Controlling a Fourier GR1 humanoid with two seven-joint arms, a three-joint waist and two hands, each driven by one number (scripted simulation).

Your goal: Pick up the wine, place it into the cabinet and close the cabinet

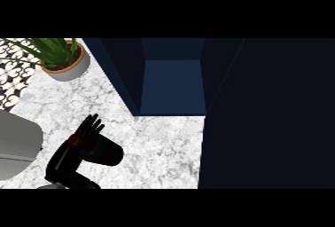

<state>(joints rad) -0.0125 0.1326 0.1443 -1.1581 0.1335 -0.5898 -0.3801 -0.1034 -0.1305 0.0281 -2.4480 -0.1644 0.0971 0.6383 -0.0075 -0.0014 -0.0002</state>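
Head view
Counter (157,146): white-grey veined marble.
Cabinet (173,84): dark blue box, open, at the far edge.
Wine (101,150): dark glossy bottle, tilted, near the left edge.
Left hand (85,133): black fingers against the wine; whether they clasp it is unclear.
Plant (62,60): spiky leaves, round pot, far left corner.

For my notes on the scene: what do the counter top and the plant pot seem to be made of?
Counter top: seems marble or similar polished stone, white with grey veining. Plant pot: probably ceramic or concrete, smooth matte grey wall with a tan rim; the look leaves it open.

Left hand (83,136) — glossy black, slim segmented fingers, dark-red top of the wine beside it, black rounded wrist links — grey forearm (16,146) behind.
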